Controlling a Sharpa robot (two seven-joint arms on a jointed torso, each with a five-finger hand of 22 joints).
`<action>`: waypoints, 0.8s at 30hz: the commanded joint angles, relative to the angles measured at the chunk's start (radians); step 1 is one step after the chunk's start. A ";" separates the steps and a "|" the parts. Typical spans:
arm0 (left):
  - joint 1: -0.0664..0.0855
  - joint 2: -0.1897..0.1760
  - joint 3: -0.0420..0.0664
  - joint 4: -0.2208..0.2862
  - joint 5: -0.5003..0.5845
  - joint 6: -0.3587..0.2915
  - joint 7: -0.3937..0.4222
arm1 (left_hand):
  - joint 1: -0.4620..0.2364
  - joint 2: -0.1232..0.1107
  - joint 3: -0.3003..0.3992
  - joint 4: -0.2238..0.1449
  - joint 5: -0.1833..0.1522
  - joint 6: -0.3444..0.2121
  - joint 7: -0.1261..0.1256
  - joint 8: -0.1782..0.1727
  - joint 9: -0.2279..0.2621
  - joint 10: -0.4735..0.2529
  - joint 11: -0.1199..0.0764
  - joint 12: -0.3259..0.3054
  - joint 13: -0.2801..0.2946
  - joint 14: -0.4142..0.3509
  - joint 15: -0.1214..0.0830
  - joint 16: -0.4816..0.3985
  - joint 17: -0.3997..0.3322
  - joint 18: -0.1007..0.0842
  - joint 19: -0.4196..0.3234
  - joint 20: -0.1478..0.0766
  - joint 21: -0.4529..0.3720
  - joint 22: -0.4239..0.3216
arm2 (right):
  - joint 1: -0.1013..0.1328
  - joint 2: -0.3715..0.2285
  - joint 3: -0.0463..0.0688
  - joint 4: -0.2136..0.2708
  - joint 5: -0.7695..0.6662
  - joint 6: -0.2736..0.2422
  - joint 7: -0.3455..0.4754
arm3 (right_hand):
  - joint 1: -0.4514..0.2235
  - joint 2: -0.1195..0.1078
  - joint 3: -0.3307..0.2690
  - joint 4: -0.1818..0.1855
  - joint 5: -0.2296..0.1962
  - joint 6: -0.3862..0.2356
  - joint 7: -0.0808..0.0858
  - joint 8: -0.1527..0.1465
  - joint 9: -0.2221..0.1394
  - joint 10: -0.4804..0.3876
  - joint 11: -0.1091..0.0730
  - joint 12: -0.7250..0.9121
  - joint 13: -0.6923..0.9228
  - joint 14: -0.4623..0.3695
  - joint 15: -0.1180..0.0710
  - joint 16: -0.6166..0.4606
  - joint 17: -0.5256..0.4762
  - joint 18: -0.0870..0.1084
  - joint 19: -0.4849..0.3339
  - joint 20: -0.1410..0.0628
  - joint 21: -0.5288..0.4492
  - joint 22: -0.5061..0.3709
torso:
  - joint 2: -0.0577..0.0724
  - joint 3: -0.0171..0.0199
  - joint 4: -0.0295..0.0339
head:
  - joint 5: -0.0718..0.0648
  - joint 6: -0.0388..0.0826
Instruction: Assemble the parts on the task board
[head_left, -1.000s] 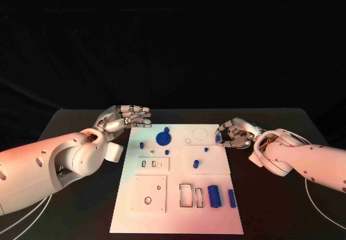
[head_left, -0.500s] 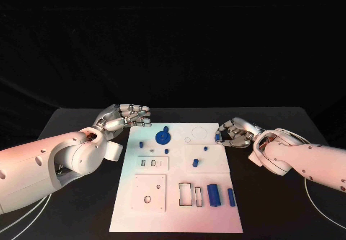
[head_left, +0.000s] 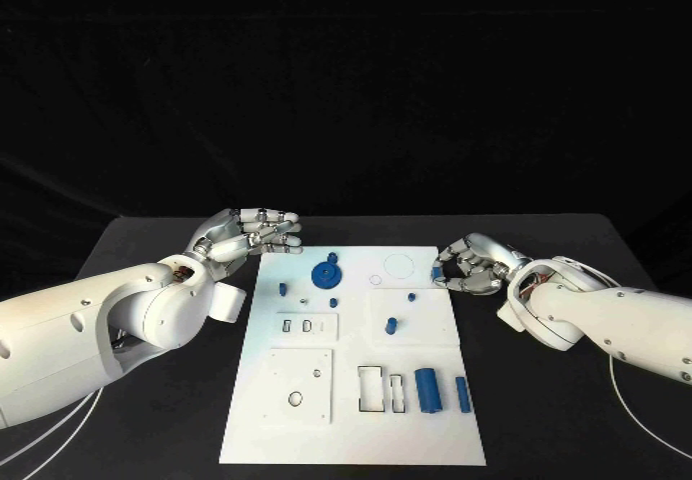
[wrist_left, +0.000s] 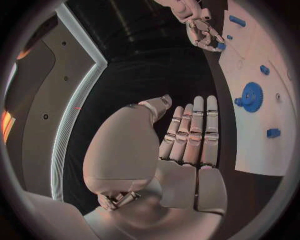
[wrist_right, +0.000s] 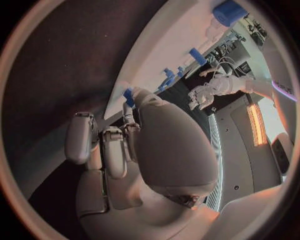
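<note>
The white task board (head_left: 433, 440) lies in the middle of the black table. A blue gear (head_left: 327, 272) (wrist_left: 251, 96) stands near its far end, with small blue pegs (head_left: 391, 325) around it. A blue cylinder (head_left: 427, 388) and a thin blue bar (head_left: 463, 394) lie near the board's near right. My right hand (head_left: 469, 266) (wrist_right: 134, 135) hovers at the board's far right edge and pinches a small blue part (head_left: 436, 272) (wrist_right: 128, 95) in its fingertips. My left hand (head_left: 248, 236) (wrist_left: 187, 140) floats off the far left corner, fingers stretched out and holding nothing.
Rectangular recesses (head_left: 382, 390) and a square plate outline (head_left: 300, 385) mark the board's near half. A round recess (head_left: 397, 267) sits beside the right hand. Bare black table (head_left: 159, 250) stretches on both sides of the board.
</note>
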 joint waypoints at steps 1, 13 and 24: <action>0.000 0.000 0.001 0.002 0.000 0.018 0.008 | -0.008 0.004 -0.002 -0.006 -0.005 -0.008 0.029 -0.006 -0.001 -0.002 0.005 -0.004 0.001 -0.004 0.005 -0.004 0.001 0.010 -0.007 0.003 0.006 0.000 | -0.001 0.001 0.000 0.002 0.008 -0.036 0.004 | 0.001 0.016 0.009 0.001 -0.002 0.007 -0.002 0.006 0.009 0.007 -0.001 0.008 0.112 0.089 -0.008 0.007 0.199 -0.015 0.007 -0.001 0.004 0.013 | 0.000 -0.0001 0.0001 | 0.000 0.000; 0.000 -0.002 0.001 0.000 0.000 0.017 0.009 | -0.008 0.004 -0.002 -0.006 -0.005 -0.008 0.029 -0.006 -0.001 -0.002 0.005 -0.004 0.001 -0.004 0.005 -0.004 0.001 0.010 -0.007 0.003 0.006 0.000 | 0.007 0.002 0.001 0.069 0.000 -0.078 -0.071 | -0.039 0.007 0.035 0.011 0.022 0.004 -0.004 0.016 0.015 0.013 -0.003 0.014 0.118 0.091 -0.011 0.009 0.208 -0.018 0.014 -0.005 0.011 0.022 | -0.003 -0.0017 -0.0015 | 0.004 0.002; 0.000 0.005 0.001 -0.008 0.000 0.016 0.010 | -0.008 0.004 -0.002 -0.006 -0.005 -0.008 0.029 -0.006 -0.001 -0.002 0.005 -0.004 0.001 -0.004 0.005 -0.004 0.001 0.010 -0.007 0.003 0.006 0.000 | 0.031 0.054 0.001 0.195 -0.066 -0.122 -0.214 | -0.065 0.007 0.044 0.013 0.022 0.007 -0.008 0.024 0.019 0.020 -0.006 0.022 0.126 0.093 -0.013 0.012 0.218 -0.019 0.020 -0.007 0.018 0.031 | -0.014 -0.0091 -0.0021 | 0.015 -0.008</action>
